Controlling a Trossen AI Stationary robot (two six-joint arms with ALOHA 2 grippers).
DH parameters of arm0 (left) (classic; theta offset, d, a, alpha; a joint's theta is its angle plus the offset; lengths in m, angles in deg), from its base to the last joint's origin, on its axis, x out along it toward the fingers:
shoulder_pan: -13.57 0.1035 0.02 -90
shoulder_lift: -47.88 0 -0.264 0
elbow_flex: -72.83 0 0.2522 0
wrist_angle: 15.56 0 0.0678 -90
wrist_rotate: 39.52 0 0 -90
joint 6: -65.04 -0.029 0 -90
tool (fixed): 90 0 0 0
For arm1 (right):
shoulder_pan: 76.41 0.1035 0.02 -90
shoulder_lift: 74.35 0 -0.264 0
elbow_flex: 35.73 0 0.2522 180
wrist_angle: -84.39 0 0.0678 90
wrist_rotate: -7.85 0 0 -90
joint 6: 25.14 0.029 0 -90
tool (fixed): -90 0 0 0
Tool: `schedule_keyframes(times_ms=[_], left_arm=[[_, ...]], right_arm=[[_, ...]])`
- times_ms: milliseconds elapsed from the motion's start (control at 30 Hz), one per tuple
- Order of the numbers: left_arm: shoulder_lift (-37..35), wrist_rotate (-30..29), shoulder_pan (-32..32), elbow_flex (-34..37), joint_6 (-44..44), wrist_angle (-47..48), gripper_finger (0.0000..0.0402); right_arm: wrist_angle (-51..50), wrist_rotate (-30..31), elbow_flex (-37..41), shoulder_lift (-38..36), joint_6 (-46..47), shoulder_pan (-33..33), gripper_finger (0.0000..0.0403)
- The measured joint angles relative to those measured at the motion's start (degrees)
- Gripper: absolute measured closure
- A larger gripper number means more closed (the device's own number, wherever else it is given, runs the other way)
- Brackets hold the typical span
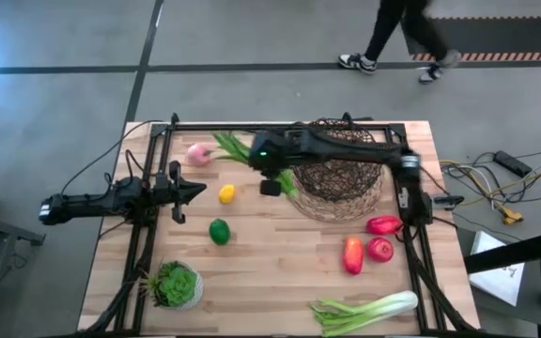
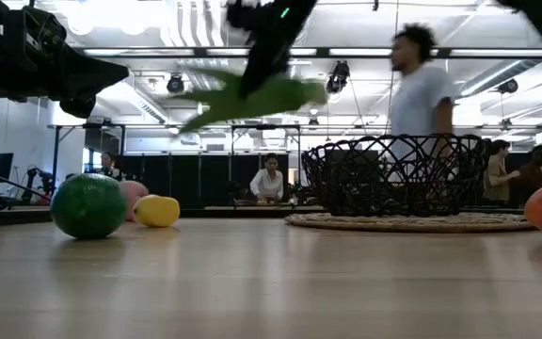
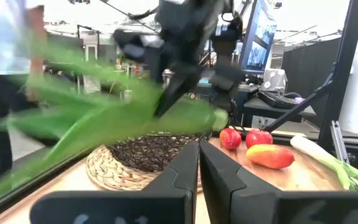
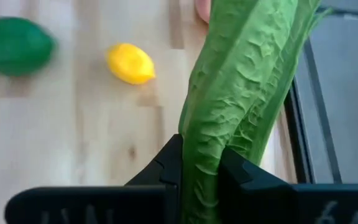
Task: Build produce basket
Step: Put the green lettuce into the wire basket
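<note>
My right gripper (image 1: 270,178) hangs over the table just left of the basket (image 1: 338,174) and is shut on a green leafy stalk (image 1: 242,155). The basket, a dark woven-wire bowl (image 2: 393,174), sits on a round straw mat. My left gripper (image 1: 191,191) is shut and holds nothing. It hovers near the left edge, pointing at the yellow lemon (image 1: 226,193). A pink onion (image 1: 198,153) and a green lime (image 1: 219,231) lie on the table nearby. Two red pieces (image 1: 381,237) and an orange one (image 1: 353,254) lie near the right edge. My right gripper pinches the leafy stalk between its two fingers, about mid-length and nearer the thicker end (image 4: 201,143). The fingers (image 2: 257,71) come from above and lie across the stalk. The stalk (image 2: 252,99) is lifted clear of the table, almost level, with its leaf tips drooping slightly.
A long pale-and-green leek (image 1: 364,312) lies by the near right edge. A small potted plant (image 1: 175,284) stands at the near left corner. The black frame (image 1: 252,127) runs along the table's edges. A person (image 2: 422,85) walks past behind the table. The wood between the lime and the orange piece is bare.
</note>
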Motion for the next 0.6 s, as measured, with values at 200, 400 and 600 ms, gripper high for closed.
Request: schedule_keyframes(times_ms=[200, 400, 600], left_arm=[[0.0, 0.0, 0.0, 0.0, 0.0, 0.0, 0.0402], [0.0, 0.0, 0.0, 0.0, 0.0, 0.0, 0.0402], [0.0, 0.0, 0.0, 0.0, 0.0, 0.0, 0.0402]], right_arm=[[2.1, 1.1, 18.6, -17.8, -2.0, -1.5, 0.0365], [2.1, 0.8, 37.9, -31.6, -6.4, -9.1, 0.0365], [5.9, 0.4, 51.1, -36.3, -12.2, -19.1, 0.0365]])
